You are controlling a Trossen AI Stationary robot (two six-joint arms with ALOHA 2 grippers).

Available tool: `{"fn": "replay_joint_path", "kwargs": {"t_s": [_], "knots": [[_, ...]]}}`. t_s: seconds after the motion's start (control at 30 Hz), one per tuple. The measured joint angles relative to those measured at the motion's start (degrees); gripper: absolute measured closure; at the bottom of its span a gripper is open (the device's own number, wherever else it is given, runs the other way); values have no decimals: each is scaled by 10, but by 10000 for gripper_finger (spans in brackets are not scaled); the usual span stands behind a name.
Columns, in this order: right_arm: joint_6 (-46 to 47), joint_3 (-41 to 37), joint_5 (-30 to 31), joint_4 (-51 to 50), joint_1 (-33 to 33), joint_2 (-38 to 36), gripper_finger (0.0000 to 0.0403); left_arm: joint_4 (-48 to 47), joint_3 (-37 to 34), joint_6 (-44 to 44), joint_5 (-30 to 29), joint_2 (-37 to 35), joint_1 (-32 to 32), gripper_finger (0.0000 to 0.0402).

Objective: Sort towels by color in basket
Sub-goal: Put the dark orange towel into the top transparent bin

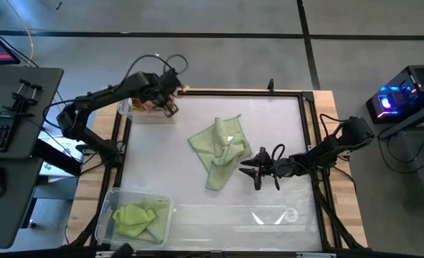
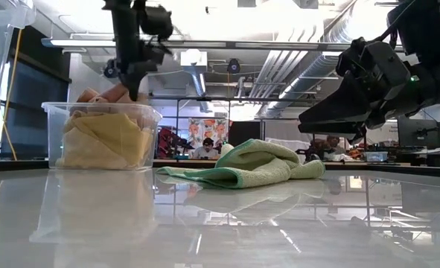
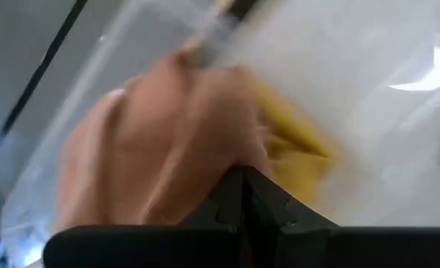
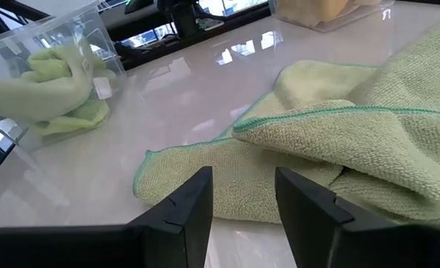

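The right claw (image 1: 260, 172) hangs low over the white counter (image 1: 283, 122), its two fingers (image 4: 182, 212) spread apart with nothing between them. Just ahead of its fingertips lies a crumpled pale green towel (image 1: 221, 150), folded over itself, with a darker green stitched edge; the fingers are close to the cloth's edge but not touching it. Farther beyond this claw, at a near corner of the counter, stands a clear plastic bin (image 1: 111, 215) holding lime green towels (image 1: 138, 219).

The left claw (image 1: 170, 107) is up at the far edge of the counter, over another clear bin (image 1: 125, 109). Its fingers (image 3: 242, 205) are pressed together, and no cloth can be seen pinched between them. Right under this claw the bin holds a peach-orange towel (image 3: 167, 141) on top of a mustard yellow towel (image 2: 104, 141); the peach one rises above the bin's rim.

Off the right claw's other side, along the near edge of the counter, lies a clear lid (image 1: 269, 213).
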Motion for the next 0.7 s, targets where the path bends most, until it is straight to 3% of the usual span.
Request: {"fn": "replay_joint_path", "kwargs": {"t_s": [0.27, 0.43, 0.7], "knots": [[4, 0, 0, -3, 4, 0, 261, 5, 0, 0, 69, 59, 120, 401], [-1, 0, 0, -4, 4, 0, 261, 29, 0, 16, 149, 96, 134, 401], [-2, 0, 0, -5, 4, 0, 261, 1, 45, 6, 138, 39, 119, 401]]}}
